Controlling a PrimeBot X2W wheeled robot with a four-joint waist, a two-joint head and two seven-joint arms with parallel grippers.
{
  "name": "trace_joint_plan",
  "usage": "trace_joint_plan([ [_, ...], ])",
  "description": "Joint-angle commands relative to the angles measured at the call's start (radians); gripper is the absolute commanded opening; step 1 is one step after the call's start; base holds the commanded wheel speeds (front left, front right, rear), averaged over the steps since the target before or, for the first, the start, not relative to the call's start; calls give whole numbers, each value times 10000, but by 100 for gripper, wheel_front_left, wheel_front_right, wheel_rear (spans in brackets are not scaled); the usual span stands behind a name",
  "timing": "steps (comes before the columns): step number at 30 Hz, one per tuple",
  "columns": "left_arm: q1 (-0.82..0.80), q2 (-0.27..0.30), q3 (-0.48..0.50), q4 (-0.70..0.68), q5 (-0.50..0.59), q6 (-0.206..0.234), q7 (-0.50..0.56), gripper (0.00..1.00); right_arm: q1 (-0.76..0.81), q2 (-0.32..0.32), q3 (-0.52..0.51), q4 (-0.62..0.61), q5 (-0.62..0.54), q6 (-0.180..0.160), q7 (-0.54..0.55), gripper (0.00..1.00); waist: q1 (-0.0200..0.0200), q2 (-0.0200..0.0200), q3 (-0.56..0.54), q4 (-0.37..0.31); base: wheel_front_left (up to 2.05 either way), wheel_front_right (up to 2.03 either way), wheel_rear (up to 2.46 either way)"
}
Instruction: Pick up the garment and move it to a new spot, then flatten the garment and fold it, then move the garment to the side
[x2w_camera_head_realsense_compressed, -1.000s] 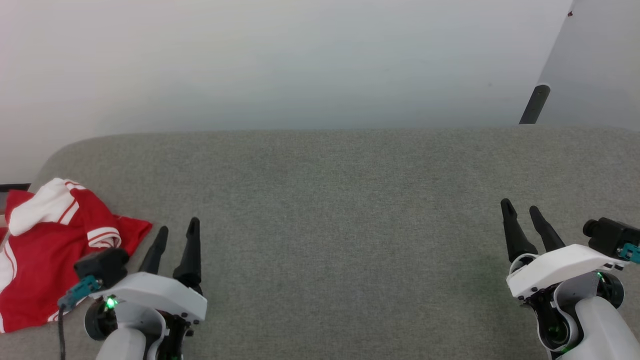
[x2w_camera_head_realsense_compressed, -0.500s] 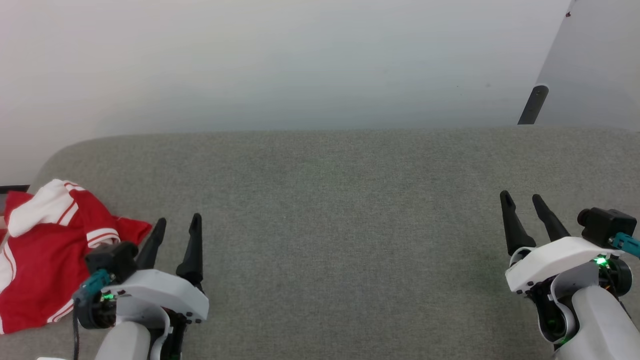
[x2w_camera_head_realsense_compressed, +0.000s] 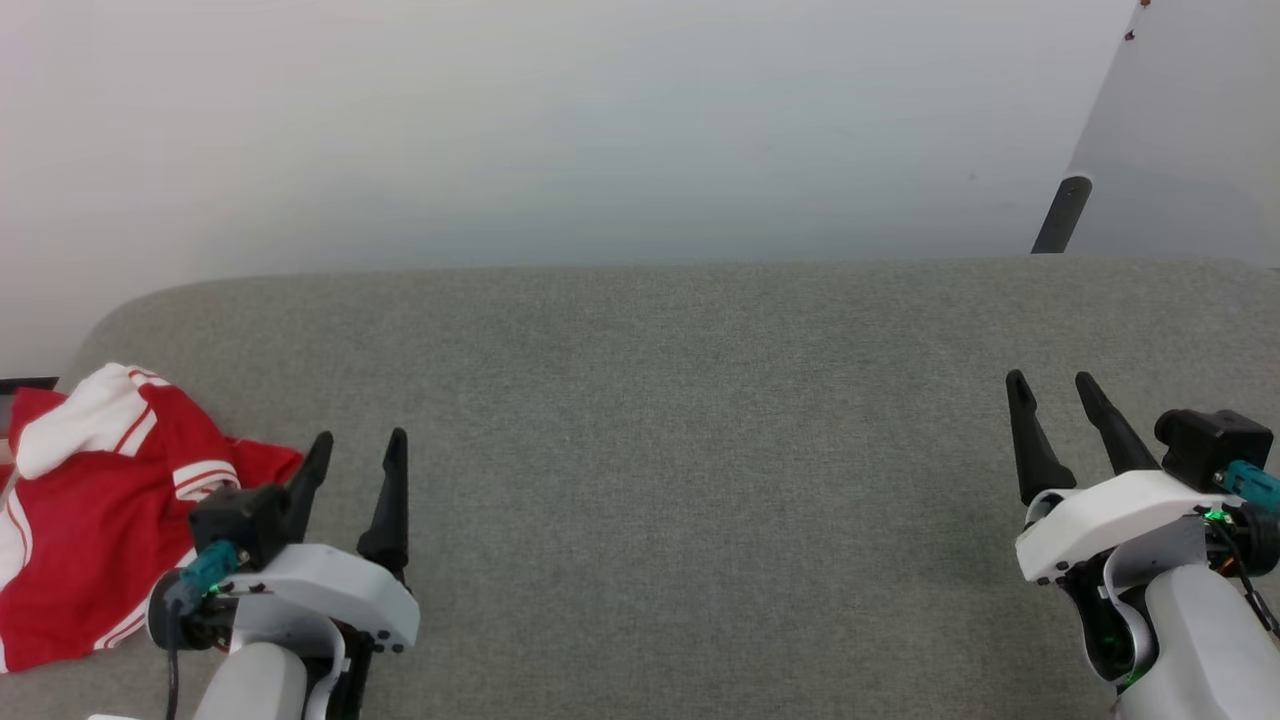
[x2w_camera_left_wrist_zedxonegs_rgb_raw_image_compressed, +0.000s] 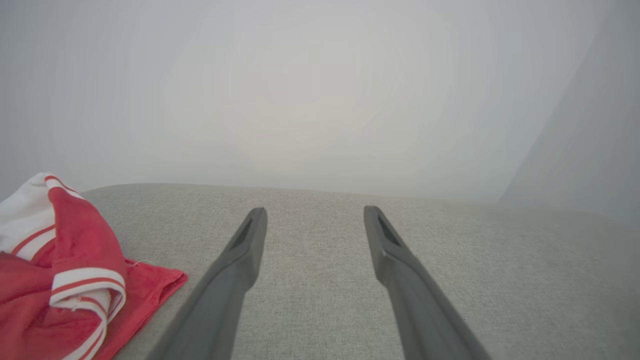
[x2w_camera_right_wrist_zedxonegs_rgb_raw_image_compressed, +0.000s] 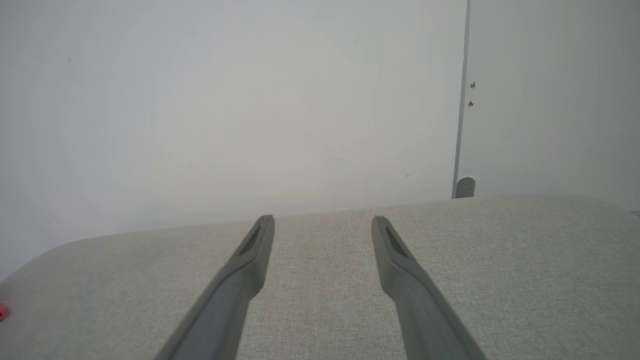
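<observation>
In the head view, the garment (x2w_camera_head_realsense_compressed: 90, 510) lay crumpled at the far left of the grey fabric surface (x2w_camera_head_realsense_compressed: 650, 450), partly cut off by the picture's edge. The heap ran roughly from near to far. A white sleeve with red stripes was bunched at its far end, and a red corner pointed right, toward my left gripper (x2w_camera_head_realsense_compressed: 360, 440). That gripper hovered just beside the cloth, apart from it, fingers spread and grasping nothing. My right gripper (x2w_camera_head_realsense_compressed: 1051, 380) hung well apart on the other side, fingers likewise spread and empty. Bare grey fabric stretched between the two. Behind the surface rose a pale wall (x2w_camera_head_realsense_compressed: 500, 130), with a dark post (x2w_camera_head_realsense_compressed: 1060, 215) leaning at the far right.

In the left wrist view, my two fingers (x2w_camera_left_wrist_zedxonegs_rgb_raw_image_compressed: 240, 265) stood parted over plain fabric, nothing between them. The garment (x2w_camera_left_wrist_zedxonegs_rgb_raw_image_compressed: 75, 285) sat to their left, near the left finger without touching it. A striped cuff was curled over the red body, and the red corner lay flat on the surface, pointing toward that finger.

In the right wrist view, my fingers (x2w_camera_right_wrist_zedxonegs_rgb_raw_image_compressed: 400, 280) were parted over bare fabric. A speck of red (x2w_camera_right_wrist_zedxonegs_rgb_raw_image_compressed: 1, 311) showed at the far left edge, too small to tell apart. On the wall, a vertical seam (x2w_camera_right_wrist_zedxonegs_rgb_raw_image_compressed: 462, 100) ran down to a small grey fitting (x2w_camera_right_wrist_zedxonegs_rgb_raw_image_compressed: 465, 186) at the fabric's back edge.
</observation>
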Motion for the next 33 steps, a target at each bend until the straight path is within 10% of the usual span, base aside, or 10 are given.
trace_joint_plan([
  [1, -135, 36, 24, 4, 222, -64, -90, 100, 81, -58, -16, -70, -219, 43, -93, 100, 0, 0, -5, -7, 0, 0, 0],
  [33, -191, -25, 413, 686, 2246, -338, -700, 100, 467, 90, -362, -10, -1904, 49, -708, 100, 0, 0, -36, -180, 0, 0, 0],
])
